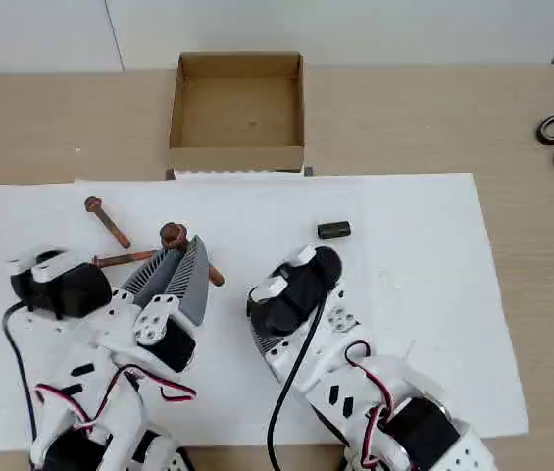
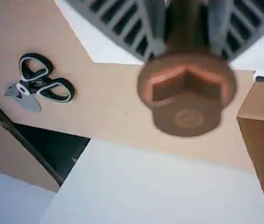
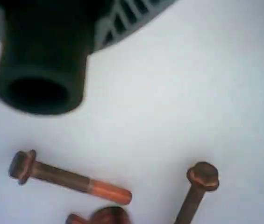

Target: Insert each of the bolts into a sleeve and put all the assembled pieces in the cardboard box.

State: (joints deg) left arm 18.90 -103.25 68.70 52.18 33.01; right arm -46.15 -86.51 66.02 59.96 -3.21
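1. holding a bolt (image 2: 186,93), the left gripper (image 1: 184,253) is squeezed shut on it over the white sheet (image 1: 424,294).
2. the right gripper (image 3: 47,23) is squeezed on a black sleeve (image 3: 38,70), apart from that bolt.
3. a second bolt (image 1: 107,221), a third bolt (image 1: 125,259) and a spare sleeve (image 1: 333,231) lie loose on the sheet.
4. the cardboard box (image 1: 237,157) has nothing inside, so i think no piece is done yet.

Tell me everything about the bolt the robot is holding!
The bolt looks like coppery-brown metal, with a six-sided head on a round flange. Its shaft runs back between the grey ribbed fingers of the left hand, which clamps it, so the head sticks out past the fingertips. It is over the white sheet.
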